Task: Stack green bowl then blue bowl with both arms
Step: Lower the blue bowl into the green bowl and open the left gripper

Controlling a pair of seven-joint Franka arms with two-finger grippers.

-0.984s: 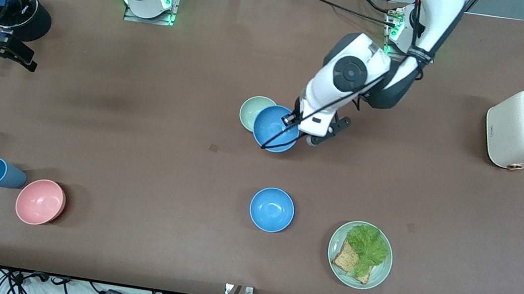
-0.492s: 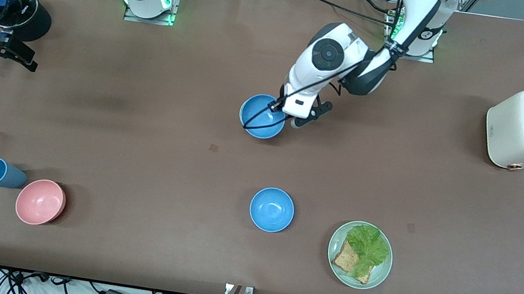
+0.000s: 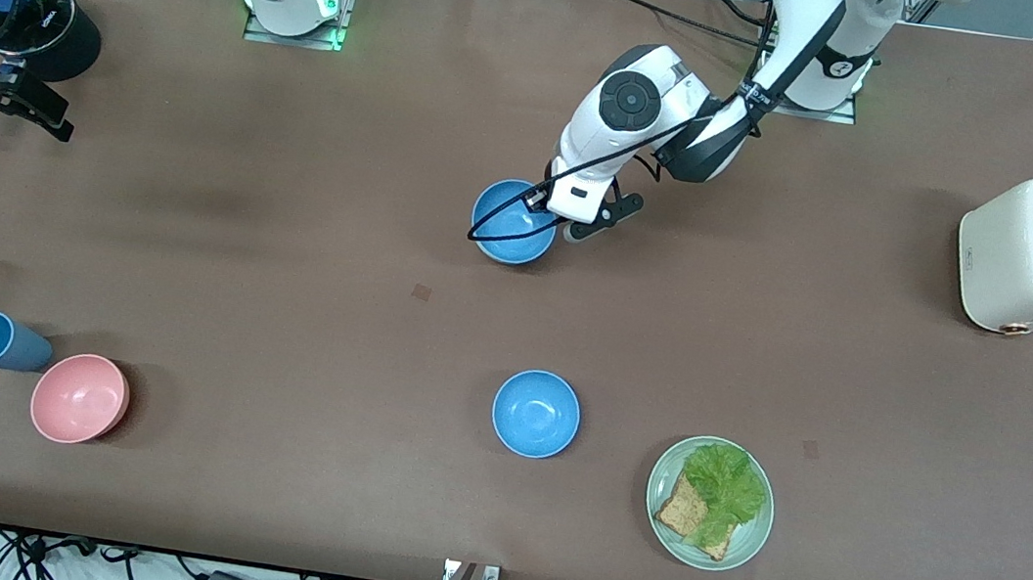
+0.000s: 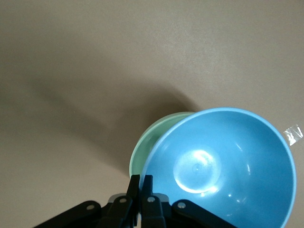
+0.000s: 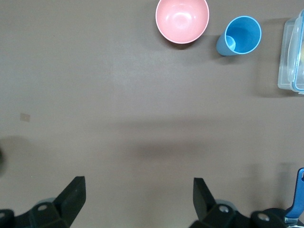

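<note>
Left gripper [image 4: 141, 202] clamped on blue bowl [image 4: 223, 166] rim, held tilted directly over green bowl [image 4: 154, 142] on table [image 3: 287, 232]. Right gripper [image 5: 137, 199] spread wide, empty, waiting above bare table.

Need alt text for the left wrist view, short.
A blue bowl, pinched at its rim by the shut left gripper, sits tilted over a green bowl whose edge shows beside it. Both are above a bare brown table, which carries their shadow.
</note>
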